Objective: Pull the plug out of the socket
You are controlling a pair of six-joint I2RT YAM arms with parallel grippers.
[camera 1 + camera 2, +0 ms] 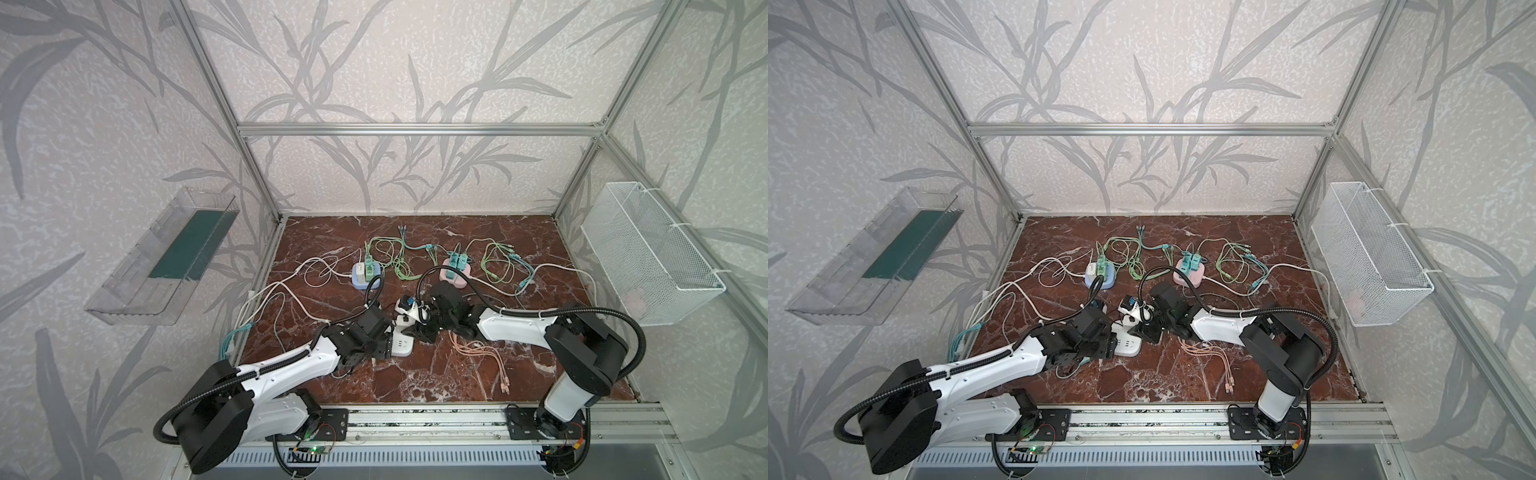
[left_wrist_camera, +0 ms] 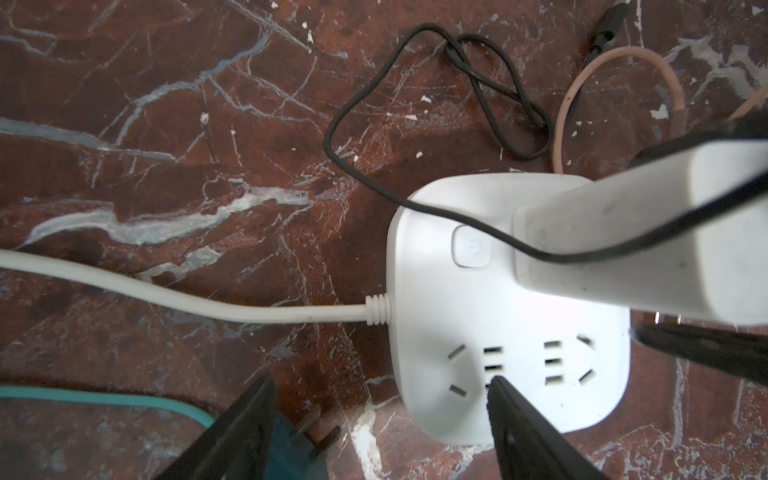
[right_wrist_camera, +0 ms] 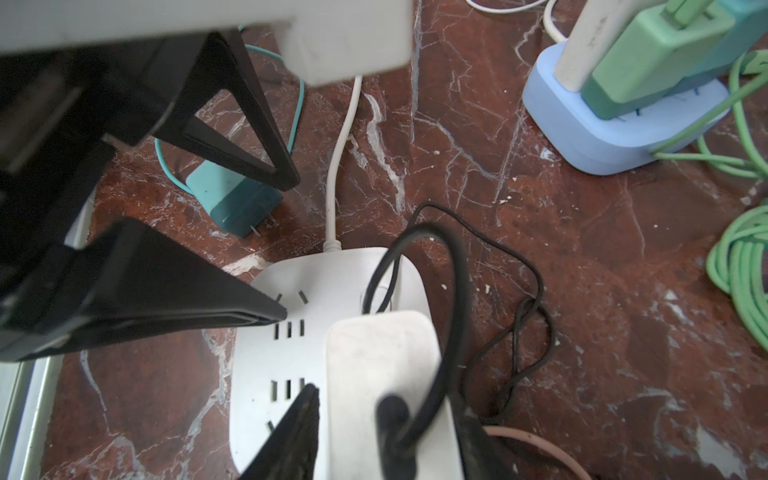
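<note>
The white socket (image 1: 405, 348) lies on the marble table; it also shows in the wrist views (image 2: 498, 332) (image 3: 270, 353). The plug (image 3: 374, 374), a white adapter with a black cable (image 3: 453, 291), sits between the fingers of my right gripper (image 3: 384, 395), which is closing on it. In the left wrist view the plug (image 2: 644, 249) tilts over the socket, still seated in it. My left gripper (image 2: 380, 380) is open; one fingertip (image 2: 498, 386) rests on the socket's face. In both top views the two grippers (image 1: 390, 345) (image 1: 411, 329) meet over the socket (image 1: 1127, 347).
A loose teal plug (image 3: 232, 199) lies beside the socket under my left fingers. Behind stand a blue socket block (image 1: 366, 276) and a pink one (image 1: 457, 272), both with chargers and green cables. Pink cables (image 1: 486, 353) trail at front right. A wire basket (image 1: 652, 257) and a clear tray (image 1: 166, 257) hang on the walls.
</note>
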